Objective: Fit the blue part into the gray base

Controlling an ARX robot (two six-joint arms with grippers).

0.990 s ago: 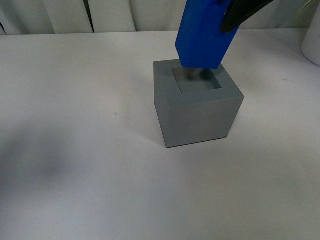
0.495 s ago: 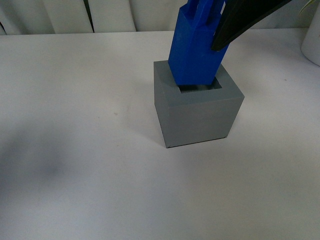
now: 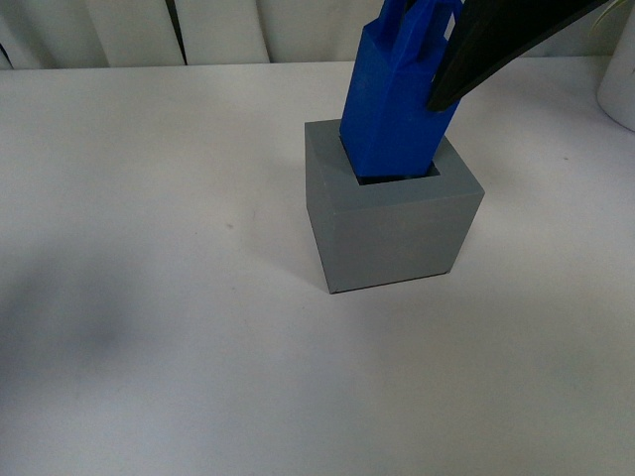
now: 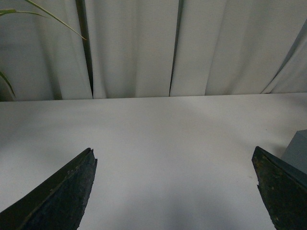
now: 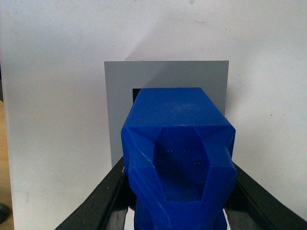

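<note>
Front view: blue part entering gray base, tilted, not yet seated.
White table (image 3: 149, 297) carries the gray base (image 3: 397, 233). Blue part (image 3: 392, 99): a second ago it hung clear above the recess. Its lower end now sits inside the opening, leaning, with most of the body above the rim. Judged: insertion begun; needs straightening and pressing down. Right gripper (image 5: 178, 165) is clamped on the part's upper end. Left gripper (image 4: 172, 191) is spread wide, holding nothing.
</note>
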